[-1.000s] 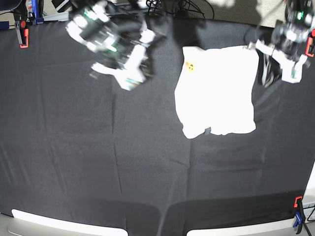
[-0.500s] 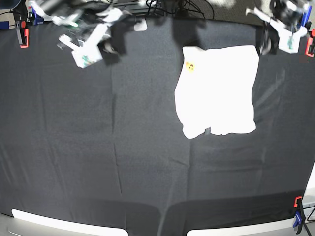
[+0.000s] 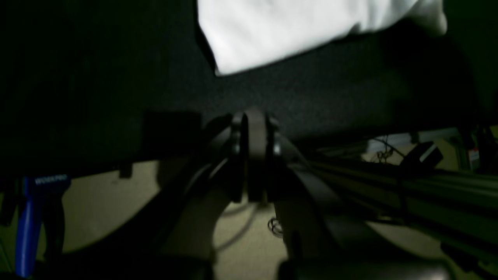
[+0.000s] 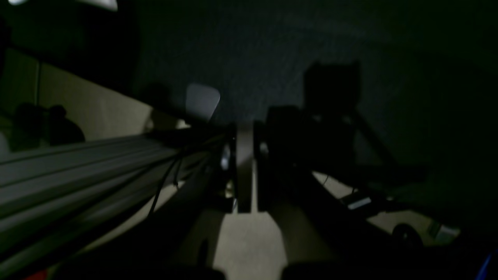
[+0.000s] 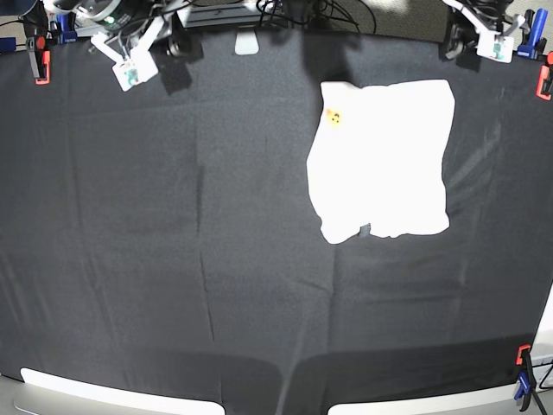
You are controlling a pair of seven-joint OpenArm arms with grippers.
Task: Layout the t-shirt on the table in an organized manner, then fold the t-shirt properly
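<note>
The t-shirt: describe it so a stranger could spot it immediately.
Start with the wide black table and look to its far right part. The t-shirt lies there, folded into a white block. It is the only bright thing on the cloth, with a small orange-yellow mark near its upper left corner.

The white t-shirt (image 5: 380, 160) lies folded, mostly plain side up, on the black table (image 5: 173, 259).

- A robot lab or workshop, by the look of it.
- Black cloth is stretched over the bench (image 5: 173, 259) and pinned by clamps (image 5: 38, 57) at its corners.
- Cables (image 5: 298, 10) tangle past the far edge.
- Aluminium rails (image 4: 78, 163) run over a bare floor (image 3: 249, 249).
</note>
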